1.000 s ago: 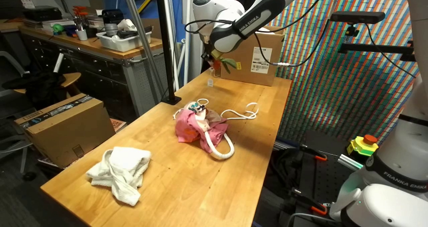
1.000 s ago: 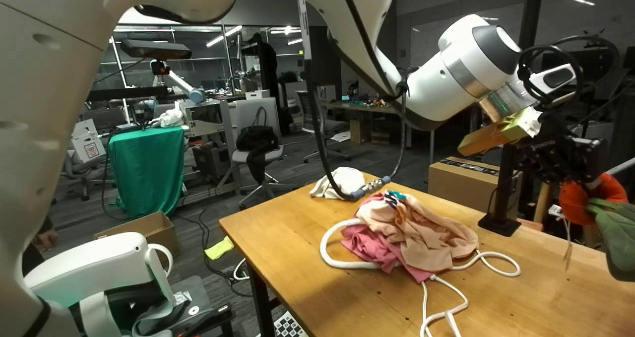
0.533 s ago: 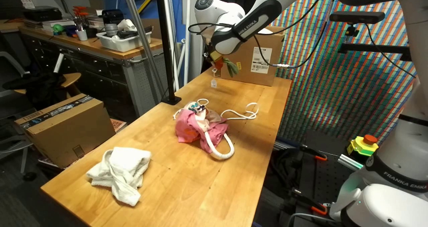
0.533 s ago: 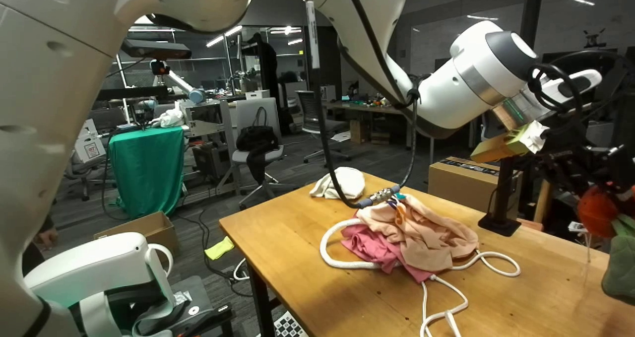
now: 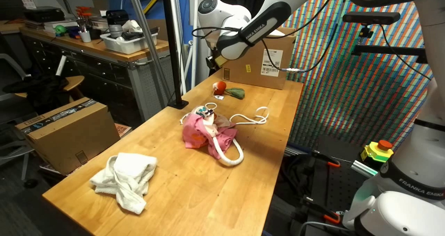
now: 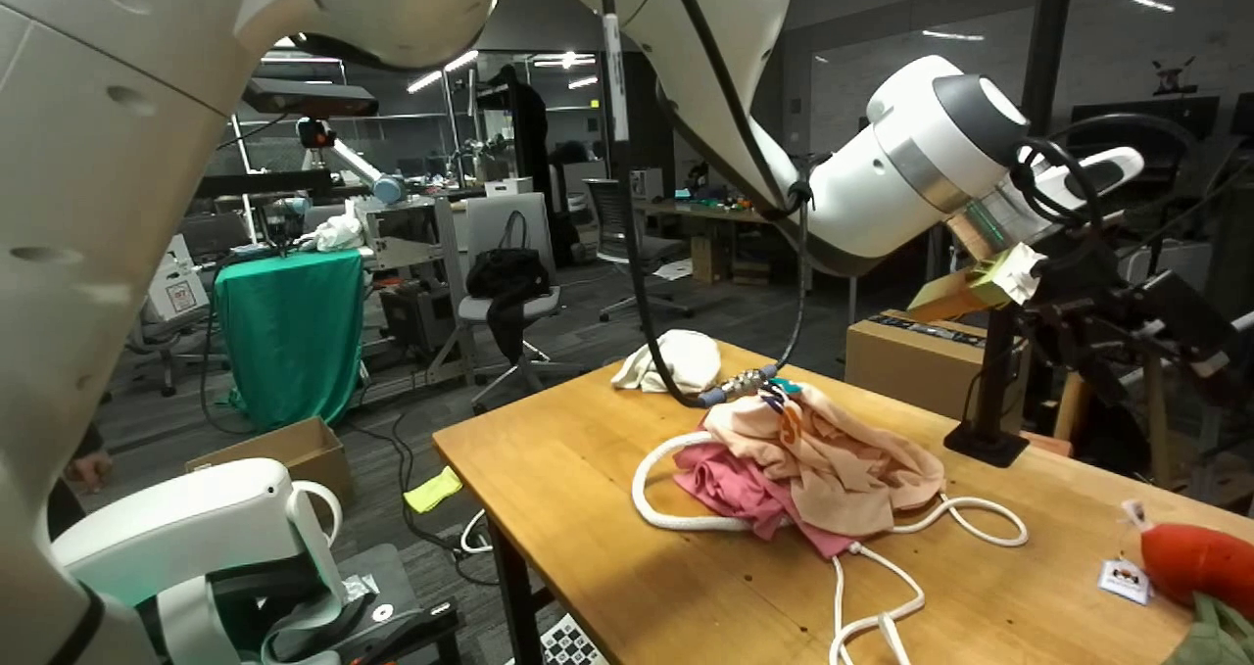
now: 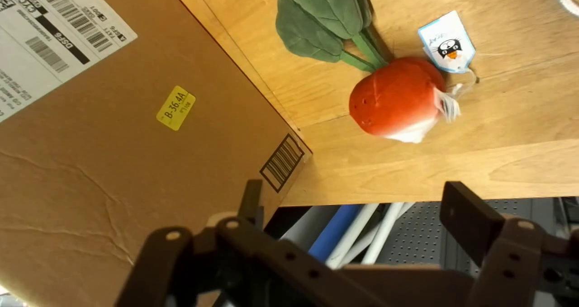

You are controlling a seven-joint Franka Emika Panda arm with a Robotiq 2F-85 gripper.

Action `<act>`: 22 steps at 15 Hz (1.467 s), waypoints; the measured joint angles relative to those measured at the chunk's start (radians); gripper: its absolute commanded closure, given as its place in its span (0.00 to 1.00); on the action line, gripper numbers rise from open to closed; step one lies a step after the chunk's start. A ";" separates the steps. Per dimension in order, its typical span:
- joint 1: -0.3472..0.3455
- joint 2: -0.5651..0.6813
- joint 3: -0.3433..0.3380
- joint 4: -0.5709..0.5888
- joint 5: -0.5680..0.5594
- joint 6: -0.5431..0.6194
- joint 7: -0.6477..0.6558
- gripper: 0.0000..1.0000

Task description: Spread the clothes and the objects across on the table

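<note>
"Wood, pale brown, makes the long table (image 5: 180,190). What stands at its 1 o'clock end in an exterior view?"

"Cardboard box (image 5: 245,76). Near it hangs the gripper (image 7: 353,198), fingers wide apart, nothing between them."

"And the clothes?"

"Pink cloth (image 5: 194,133), bunched up, lies at 6 o'clock from the gripper in an exterior view. With just 1 gripper, I'd judge the next move turns on that reach."

"Any long axis?"

"Peach cloth (image 6: 852,469), bunched with it, stretches from 10 to 4 o'clock in an exterior view. I'd pinch across that line."

"White towel (image 5: 134,168)?"

"On its own, crumpled, at 8 o'clock from the pink cloth."

"Thick rope (image 5: 229,162)?"

"Looped out from the cloths towards 5 o'clock; it could drag along."

"Red plush vegetable (image 7: 396,96)?"

"On the table, between 12 and 1 o'clock beyond the fingertips in the wrist view, lying 10 to 4. I'd leave it."

"Smallest?"

"Its paper tag (image 7: 448,44), at 2 o'clock."
</note>
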 measured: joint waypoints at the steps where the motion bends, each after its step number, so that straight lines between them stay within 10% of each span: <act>1: 0.010 0.000 0.002 -0.004 -0.001 0.000 -0.002 0.00; 13: 0.165 -0.096 0.192 -0.225 0.012 0.003 -0.130 0.00; 22: 0.160 -0.219 0.291 -0.349 0.270 0.006 -0.499 0.00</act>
